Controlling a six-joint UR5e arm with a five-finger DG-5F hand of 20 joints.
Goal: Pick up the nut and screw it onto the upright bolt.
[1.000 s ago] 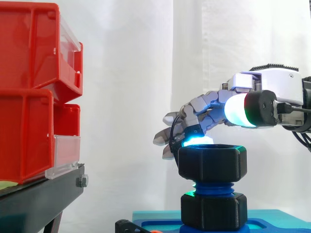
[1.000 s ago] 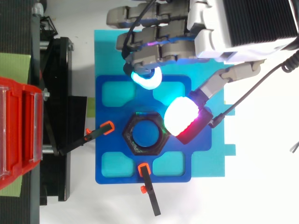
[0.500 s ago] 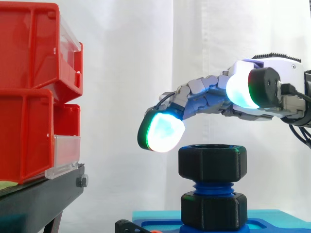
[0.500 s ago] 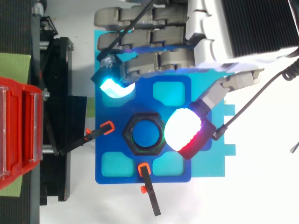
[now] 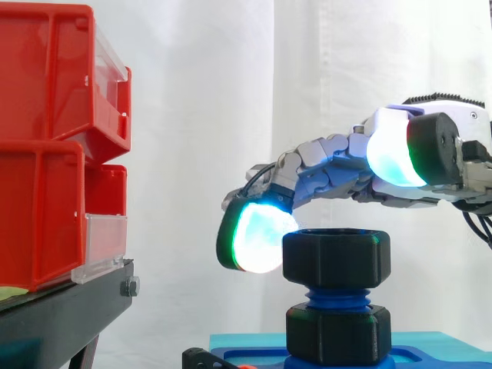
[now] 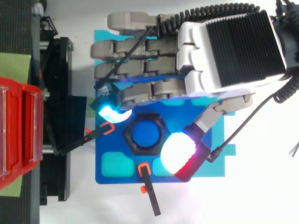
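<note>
A black hex nut [image 5: 336, 257] sits on top of the upright blue bolt [image 5: 336, 296], just above a second black nut [image 5: 338, 332] at the bolt's foot. From above, the top nut [image 6: 160, 140] rings the bolt's blue end [image 6: 145, 134]. My hand [image 6: 229, 51] reaches in from the right over the nut, open. Its fingers [image 5: 330, 165] stretch leftward past the nut. One cyan-glowing fingertip [image 5: 257, 234] hangs close beside the nut's left face. The thumb's white-and-red pad [image 6: 180, 151] lies just off the nut's opposite corner. I see no contact with the nut.
The bolt stands on a blue base [image 6: 105, 172] over a cyan plate [image 6: 100, 37], held by two orange-tipped clamps [image 6: 100, 130] [image 6: 147, 179]. Red bins [image 5: 54, 138] on a black stand [image 5: 61, 307] rise at the left, a hand's width from the fingertips.
The fingers uncurled and stretched leftward. The hand shifted across the nut, its cyan fingertip dropping beside the nut's left face while the thumb pad slid round to the nut's opposite corner.
</note>
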